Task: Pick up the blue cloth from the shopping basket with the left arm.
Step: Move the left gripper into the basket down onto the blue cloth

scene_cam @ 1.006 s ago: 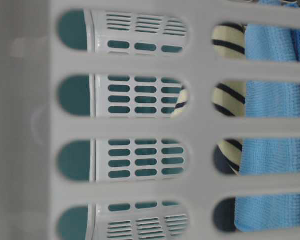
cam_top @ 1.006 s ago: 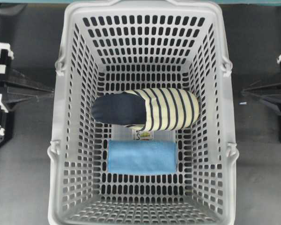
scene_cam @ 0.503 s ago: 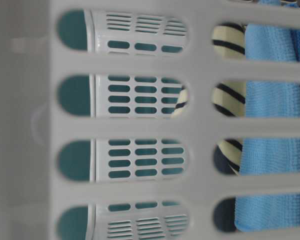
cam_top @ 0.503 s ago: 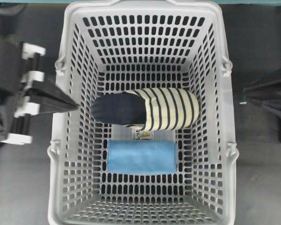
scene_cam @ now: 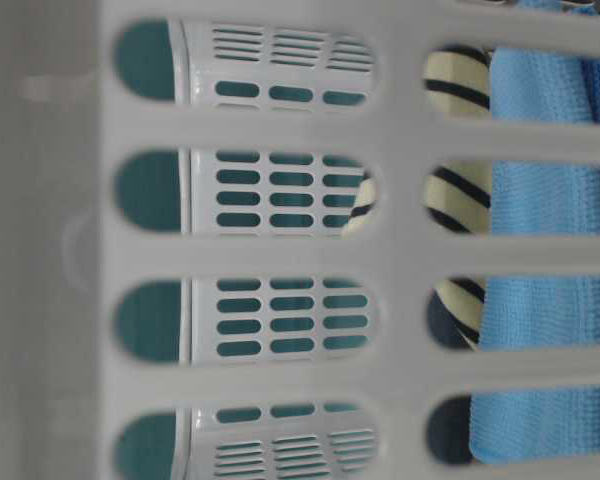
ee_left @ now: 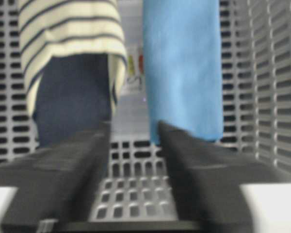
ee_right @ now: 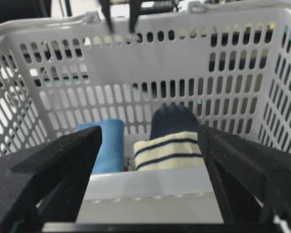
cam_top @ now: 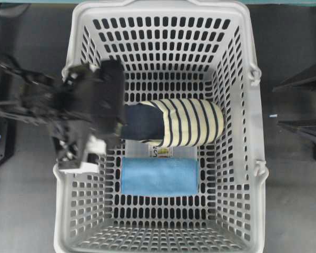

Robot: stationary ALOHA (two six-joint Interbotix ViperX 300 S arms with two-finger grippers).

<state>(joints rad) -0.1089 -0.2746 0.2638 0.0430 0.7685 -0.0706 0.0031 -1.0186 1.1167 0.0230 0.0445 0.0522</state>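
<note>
The blue cloth (cam_top: 159, 176) lies folded flat on the floor of the grey shopping basket (cam_top: 163, 52), just in front of a navy-and-cream striped slipper (cam_top: 184, 122). My left arm reaches in over the basket's left wall, and its gripper (cam_top: 116, 113) is blurred near the slipper's navy heel. In the left wrist view the left gripper (ee_left: 133, 128) is open with only the slotted floor between its fingers; the cloth (ee_left: 182, 68) lies ahead to the right and the slipper (ee_left: 72, 58) ahead to the left. My right gripper (ee_right: 149, 133) stands open outside the basket's right wall.
A small printed packet (cam_top: 161, 152) shows between the slipper and the cloth. The basket's tall perforated walls (ee_right: 150, 63) enclose everything, with hinged handles (cam_top: 260, 169) at the sides. The table-level view looks through a wall slot at the cloth (scene_cam: 540, 200) and slipper (scene_cam: 455, 200).
My left arm has swung from the left side in over the basket's left wall and its jaws have parted. The right gripper's jaws have spread wider. Cloth and slipper have not moved.
</note>
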